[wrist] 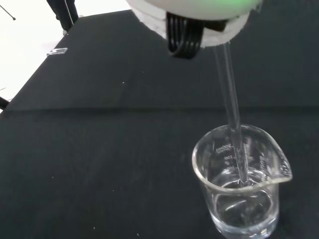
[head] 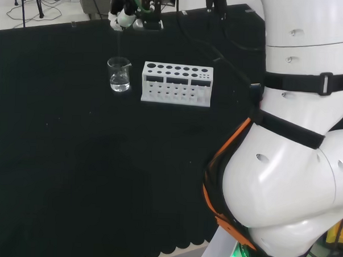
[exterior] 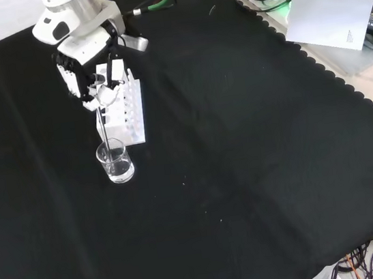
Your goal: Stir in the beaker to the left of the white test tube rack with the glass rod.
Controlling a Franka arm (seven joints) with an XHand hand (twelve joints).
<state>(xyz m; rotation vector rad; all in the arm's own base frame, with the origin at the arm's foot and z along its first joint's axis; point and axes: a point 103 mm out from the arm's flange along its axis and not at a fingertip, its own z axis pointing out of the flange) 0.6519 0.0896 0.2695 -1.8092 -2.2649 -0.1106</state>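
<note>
Fingers of the hand [exterior: 95,72] pinch the glass rod [wrist: 233,124], which hangs near-upright with its tip already dipped in the beaker [wrist: 241,184] directly below.

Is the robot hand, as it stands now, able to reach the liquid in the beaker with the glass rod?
Probably yes: the robot hand holds the glass rod above the open beaker, its tip already inside.

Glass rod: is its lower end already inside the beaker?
Yes, in the wrist view the glass rod passes below the rim of the beaker into the clear liquid.
</note>
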